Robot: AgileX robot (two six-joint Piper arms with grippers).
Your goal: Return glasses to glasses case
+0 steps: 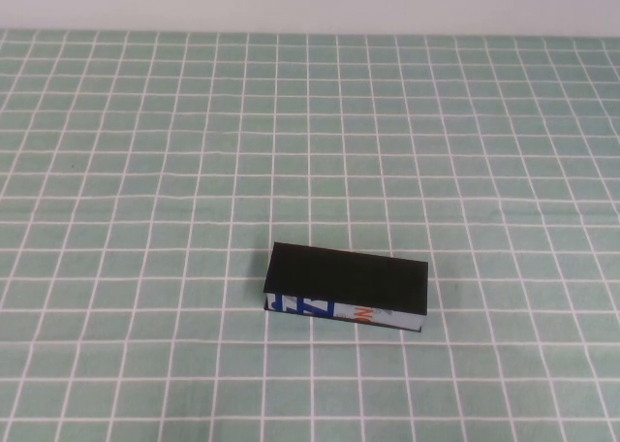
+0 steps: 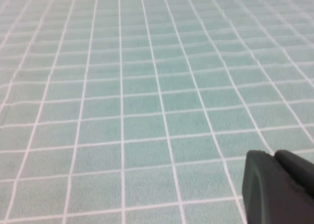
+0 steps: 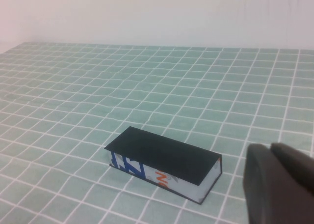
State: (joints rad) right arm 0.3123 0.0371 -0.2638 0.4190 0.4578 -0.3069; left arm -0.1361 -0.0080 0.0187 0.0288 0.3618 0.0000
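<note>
The glasses case point(image 1: 347, 287) is a black box with its lid shut, lying near the front middle of the green checked tablecloth. Its white side strip with blue and orange print faces the front. It also shows in the right wrist view point(image 3: 164, 160). The glasses are out of view. My right gripper point(image 3: 270, 147) is shut and empty, and hovers a short way from the case's end. My left gripper point(image 2: 273, 154) is shut and empty over bare cloth, with the case out of its view. Neither gripper shows in the high view.
The green tablecloth with white grid lines point(image 1: 145, 171) covers the whole table. A plain white wall point(image 1: 310, 1) runs behind the table's far edge.
</note>
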